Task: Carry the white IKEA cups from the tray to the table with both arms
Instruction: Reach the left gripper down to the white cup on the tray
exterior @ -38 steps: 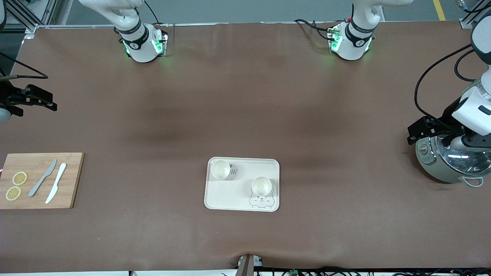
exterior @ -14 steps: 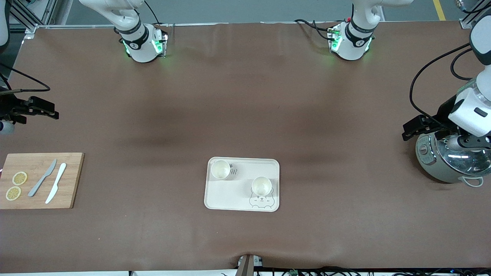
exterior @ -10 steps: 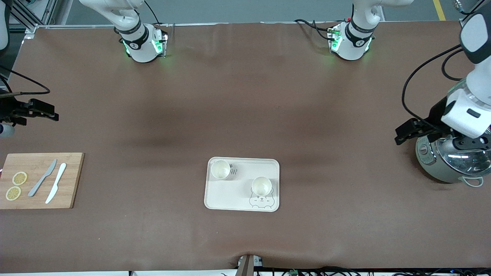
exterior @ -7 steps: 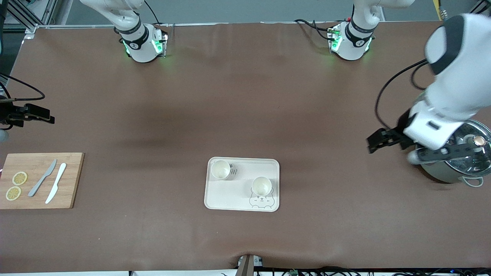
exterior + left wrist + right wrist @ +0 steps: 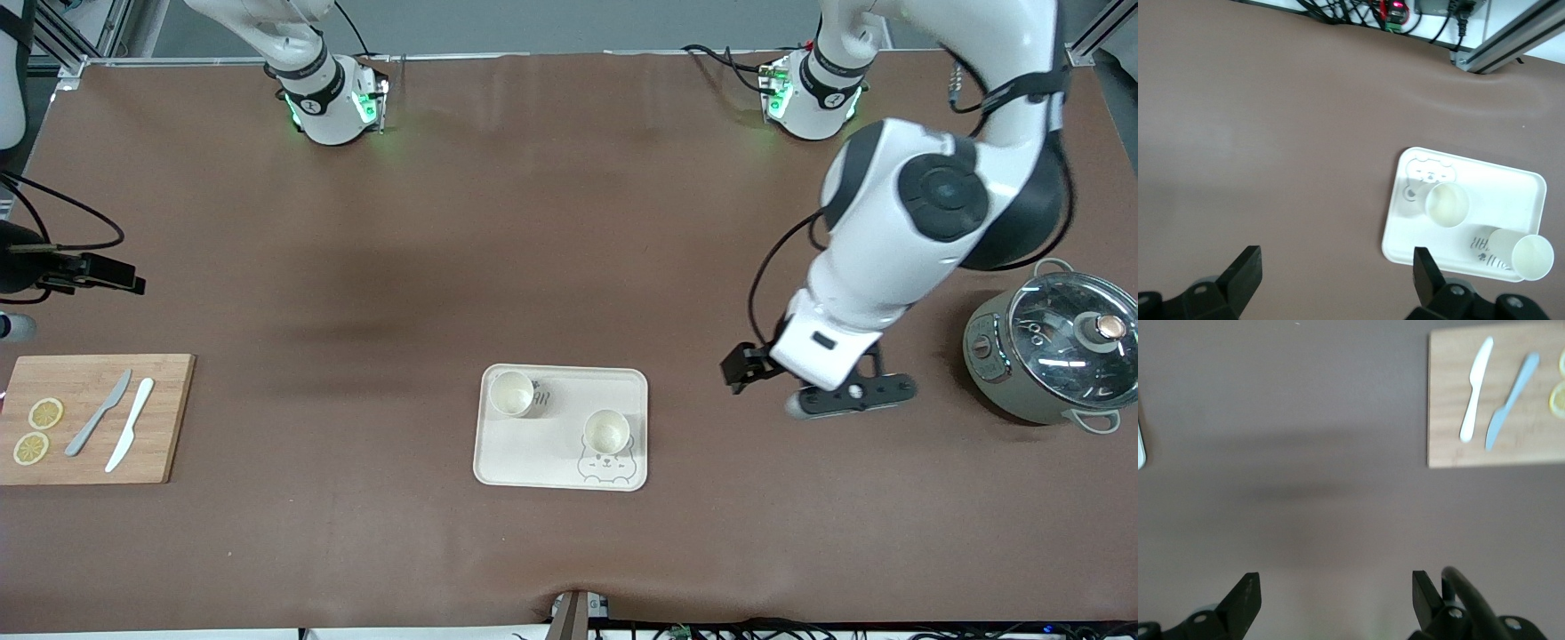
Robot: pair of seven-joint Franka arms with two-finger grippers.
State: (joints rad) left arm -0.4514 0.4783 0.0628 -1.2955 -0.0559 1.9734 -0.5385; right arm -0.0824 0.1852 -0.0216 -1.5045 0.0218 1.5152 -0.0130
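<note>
Two white IKEA cups stand upright on a cream bear-printed tray (image 5: 556, 462) in mid-table. One cup (image 5: 511, 393) (image 5: 1530, 257) is in the tray's corner toward the right arm's end. The other cup (image 5: 606, 431) (image 5: 1447, 204) is by the bear print, nearer the front camera. My left gripper (image 5: 845, 397) (image 5: 1337, 280) hangs open and empty over bare table between the tray and a pot. My right gripper (image 5: 1336, 603) is open and empty over bare table at the right arm's end, well away from the cups.
A wooden cutting board (image 5: 98, 418) (image 5: 1498, 393) with two knives and lemon slices lies at the right arm's end. A grey-green pot (image 5: 1053, 356) with a glass lid stands at the left arm's end. The brown table cover (image 5: 569, 222) is bare around the tray.
The left arm has swung from over the pot toward the tray. The right gripper has shifted only slightly. Both cups and the tray stay put.
</note>
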